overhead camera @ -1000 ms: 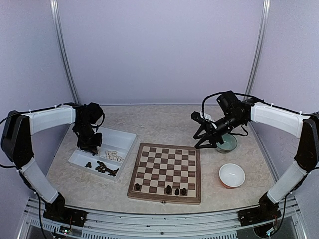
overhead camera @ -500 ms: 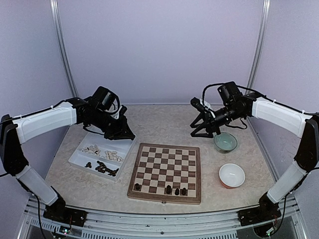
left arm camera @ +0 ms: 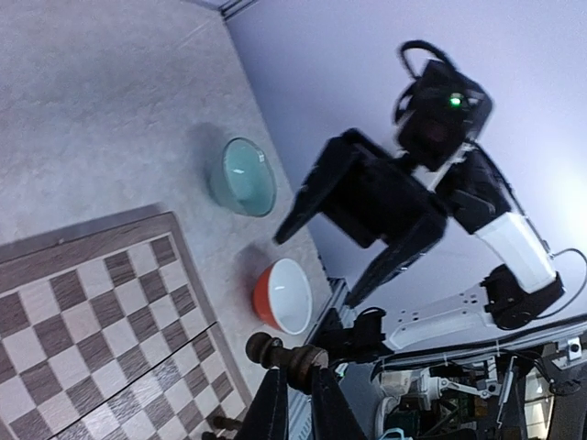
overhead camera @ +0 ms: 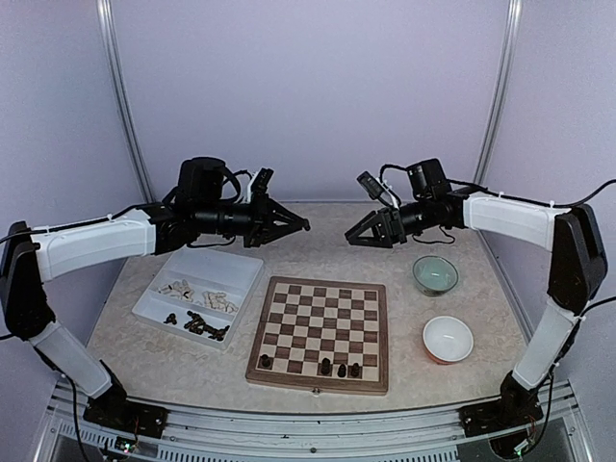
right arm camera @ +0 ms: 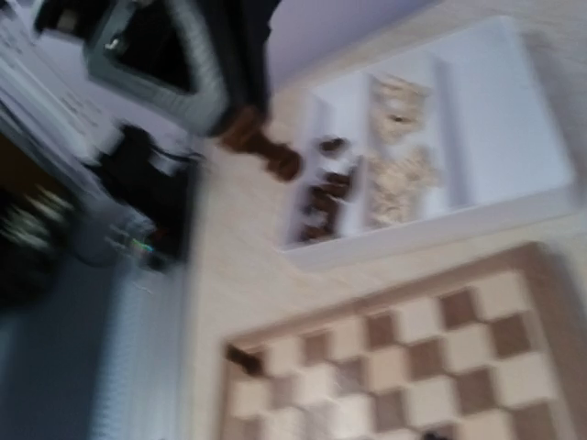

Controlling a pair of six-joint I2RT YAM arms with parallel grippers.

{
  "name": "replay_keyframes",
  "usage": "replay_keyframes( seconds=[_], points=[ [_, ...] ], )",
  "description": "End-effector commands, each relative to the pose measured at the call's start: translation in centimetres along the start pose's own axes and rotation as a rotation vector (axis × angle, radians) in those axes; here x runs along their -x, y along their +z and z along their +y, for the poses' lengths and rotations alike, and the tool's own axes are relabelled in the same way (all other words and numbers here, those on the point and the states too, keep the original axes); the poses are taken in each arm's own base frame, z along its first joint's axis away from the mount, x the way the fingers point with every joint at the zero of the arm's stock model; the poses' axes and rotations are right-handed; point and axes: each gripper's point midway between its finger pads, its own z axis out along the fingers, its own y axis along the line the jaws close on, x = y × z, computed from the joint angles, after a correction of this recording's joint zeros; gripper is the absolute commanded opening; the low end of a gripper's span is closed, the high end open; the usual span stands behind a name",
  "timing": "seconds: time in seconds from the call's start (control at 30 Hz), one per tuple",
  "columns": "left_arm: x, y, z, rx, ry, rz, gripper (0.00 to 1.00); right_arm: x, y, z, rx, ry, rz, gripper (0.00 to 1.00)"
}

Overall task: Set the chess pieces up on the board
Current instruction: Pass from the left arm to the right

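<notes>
The jaws of the left gripper are pinched close together. The jaws of the right gripper are spread wide with nothing in them. In the top view both grippers hang in the air past the far edge of the chessboard. They point at each other with a gap between them. Four dark pieces stand on the row of the board nearest the arm bases, one by the left corner and three close together. Left of the board, the white tray holds more dark pieces and a lot of cream pieces. I think the job has only just begun, because most pieces are not on the board yet. A teal bowl and a white bowl sit to the right of the board. In the left wrist view the left jaws squeeze a dark brown chess piece high above the board's corner. The open right gripper faces it from across. The right wrist view is blurry, but it shows that same piece held up above the tray. There is no writing that can be read.
</notes>
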Motion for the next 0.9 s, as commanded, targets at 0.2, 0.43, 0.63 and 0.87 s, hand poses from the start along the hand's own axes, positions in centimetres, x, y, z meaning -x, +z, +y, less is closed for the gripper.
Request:
replay_keyframes(
  seconds=[0.2, 0.43, 0.63, 0.87],
  points=[
    [-0.3, 1.4, -5.6, -0.238, 0.054, 0.013, 0.12, 2.3, 0.0, 3.6, 0.390, 0.279, -0.084, 0.59],
    [-1.3, 2.5, -6.0, -0.263, 0.053, 0.049, 0.12, 2.7, 1.1, 4.6, 0.428, 0.291, -0.067, 0.59],
    [-1.8, 3.1, -5.7, -0.263, 0.047, 0.064, 0.12, 2.6, 1.5, 5.0, 0.442, 0.296, -0.054, 0.56],
    [-1.9, 3.4, -5.9, -0.280, 0.041, 0.071, 0.12, 2.3, 1.8, 5.0, 0.447, 0.301, -0.046, 0.56]
  ],
)
